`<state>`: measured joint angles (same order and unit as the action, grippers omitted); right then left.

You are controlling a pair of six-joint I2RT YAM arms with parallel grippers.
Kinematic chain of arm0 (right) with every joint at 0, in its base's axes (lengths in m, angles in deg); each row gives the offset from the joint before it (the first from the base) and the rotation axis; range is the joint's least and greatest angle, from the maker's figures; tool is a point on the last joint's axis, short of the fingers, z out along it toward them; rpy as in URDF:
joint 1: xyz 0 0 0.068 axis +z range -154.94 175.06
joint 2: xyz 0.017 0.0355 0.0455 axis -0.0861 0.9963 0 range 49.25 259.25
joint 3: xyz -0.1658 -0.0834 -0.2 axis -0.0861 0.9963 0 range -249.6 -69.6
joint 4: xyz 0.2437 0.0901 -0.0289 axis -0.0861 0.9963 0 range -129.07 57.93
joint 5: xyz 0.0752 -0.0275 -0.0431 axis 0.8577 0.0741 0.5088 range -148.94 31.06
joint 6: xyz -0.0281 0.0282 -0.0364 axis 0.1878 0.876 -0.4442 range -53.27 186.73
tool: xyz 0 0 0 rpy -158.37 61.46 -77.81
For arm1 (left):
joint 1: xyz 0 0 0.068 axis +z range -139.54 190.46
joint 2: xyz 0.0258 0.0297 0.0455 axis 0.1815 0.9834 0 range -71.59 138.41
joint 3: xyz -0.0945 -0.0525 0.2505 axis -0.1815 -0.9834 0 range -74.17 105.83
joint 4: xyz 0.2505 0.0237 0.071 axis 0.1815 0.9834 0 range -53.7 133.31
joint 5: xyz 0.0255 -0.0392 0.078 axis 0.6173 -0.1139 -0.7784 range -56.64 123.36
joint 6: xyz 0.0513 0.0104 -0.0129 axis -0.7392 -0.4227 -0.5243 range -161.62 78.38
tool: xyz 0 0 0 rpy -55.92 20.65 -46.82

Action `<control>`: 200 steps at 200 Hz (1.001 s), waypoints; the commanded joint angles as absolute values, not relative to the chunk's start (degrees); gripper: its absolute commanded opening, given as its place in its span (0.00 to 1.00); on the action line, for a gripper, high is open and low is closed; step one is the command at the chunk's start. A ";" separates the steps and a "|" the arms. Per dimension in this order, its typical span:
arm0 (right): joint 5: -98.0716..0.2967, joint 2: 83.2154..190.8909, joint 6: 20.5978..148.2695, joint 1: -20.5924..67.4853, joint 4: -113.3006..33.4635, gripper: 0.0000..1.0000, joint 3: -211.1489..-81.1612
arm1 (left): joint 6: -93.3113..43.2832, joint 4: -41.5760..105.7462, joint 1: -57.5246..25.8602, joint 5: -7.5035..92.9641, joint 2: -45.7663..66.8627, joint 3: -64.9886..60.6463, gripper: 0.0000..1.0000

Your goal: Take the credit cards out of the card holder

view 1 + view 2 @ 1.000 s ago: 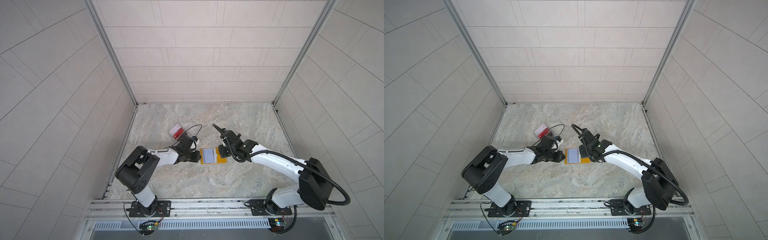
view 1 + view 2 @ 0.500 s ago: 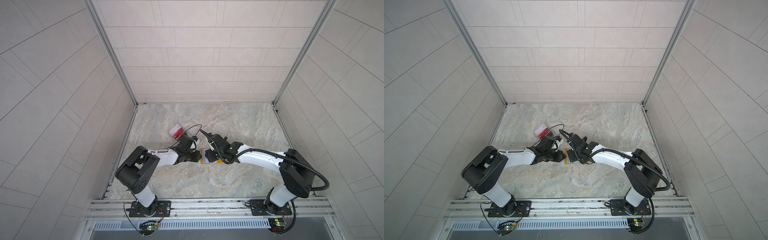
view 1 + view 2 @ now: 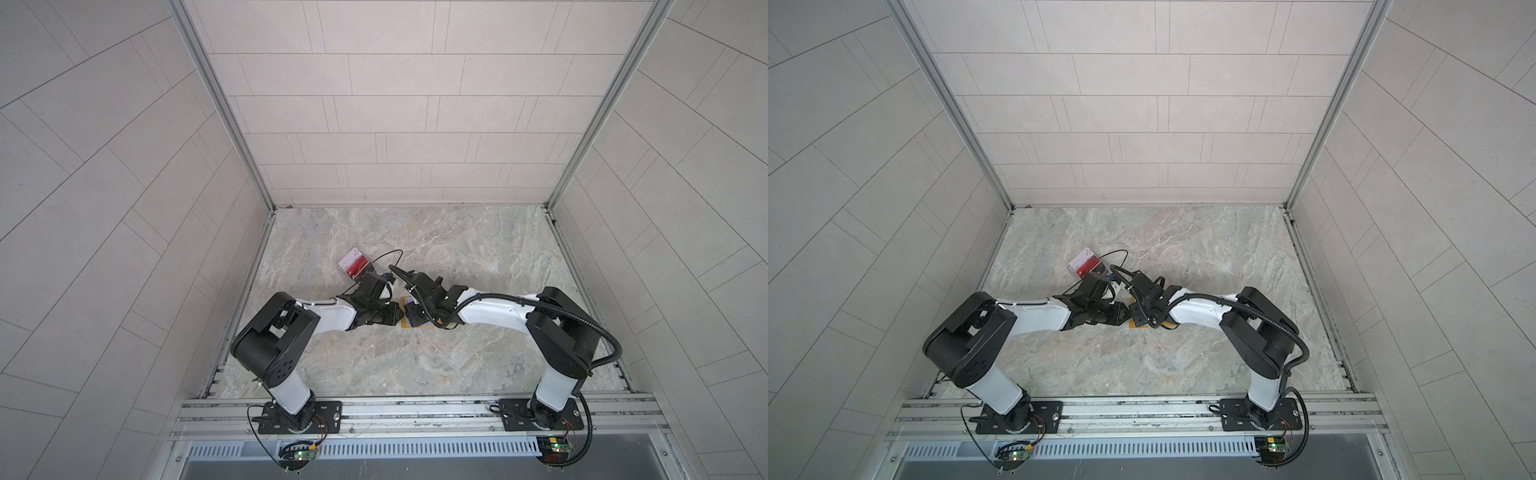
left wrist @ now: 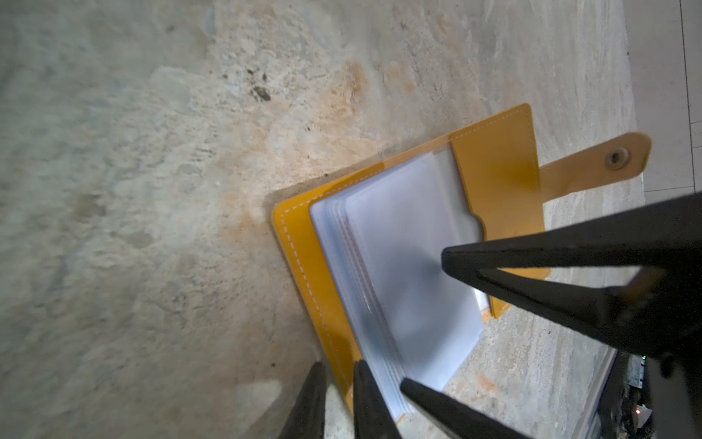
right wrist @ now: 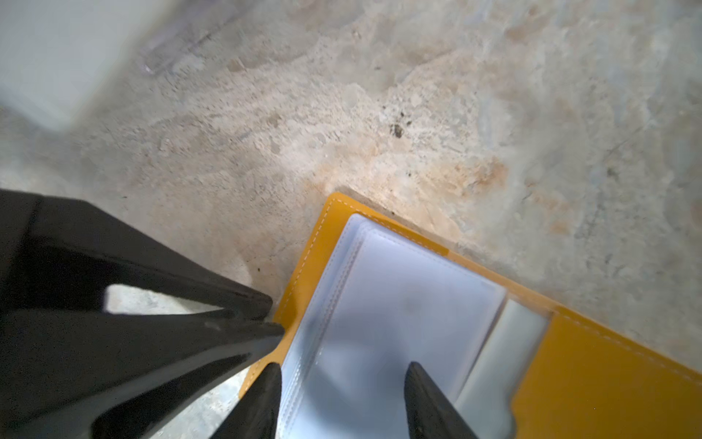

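Observation:
The mustard-yellow card holder (image 4: 304, 273) lies open on the marble floor, its clear sleeves (image 5: 399, 311) fanned upward and its snap tab (image 4: 592, 159) stretched out. My left gripper (image 4: 340, 365) is shut on the edge of the yellow cover. My right gripper (image 5: 340, 374) hangs open just above the top sleeve, one finger (image 5: 266, 384) near the spine. In both top views the grippers meet over the holder (image 3: 409, 327) and hide most of it. Red and whitish credit cards (image 3: 358, 264) lie at the back left. I cannot tell whether the top sleeve holds a card.
The loose cards rest in a clear plastic box (image 3: 1077, 266) behind my left wrist, with a black cable looping beside it. Tiled walls close the cell on three sides. A metal rail (image 3: 415, 411) with both arm bases runs along the front.
My right gripper has swung left from beside the holder to over its sleeves, and its jaws have widened. My left gripper has stayed at the cover's edge.

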<state>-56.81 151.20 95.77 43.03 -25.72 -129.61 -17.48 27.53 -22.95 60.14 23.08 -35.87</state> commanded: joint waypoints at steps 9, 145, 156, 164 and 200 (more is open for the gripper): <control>-59.60 152.29 95.74 43.68 -25.25 0.55 -130.58 | -17.63 27.25 -23.12 59.88 23.60 -36.47 0.19; -72.48 154.12 95.87 46.55 -18.44 0.45 -132.14 | -17.35 26.81 -23.12 58.88 23.72 -37.29 0.19; -73.09 153.88 95.90 46.68 -17.90 0.45 -132.40 | -17.34 26.81 -23.12 58.80 23.69 -37.35 0.19; -73.69 153.88 95.89 46.74 -17.22 0.44 -132.69 | -17.36 26.82 -23.15 58.78 23.74 -37.52 0.19; -76.04 153.62 96.09 46.92 -15.48 0.43 -133.35 | -17.29 26.69 -23.13 58.75 23.67 -37.60 0.19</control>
<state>-72.35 153.70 95.46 46.55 -19.43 -132.58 -17.44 25.85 -22.95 60.01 23.23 -36.46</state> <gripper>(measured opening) 0.434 0.192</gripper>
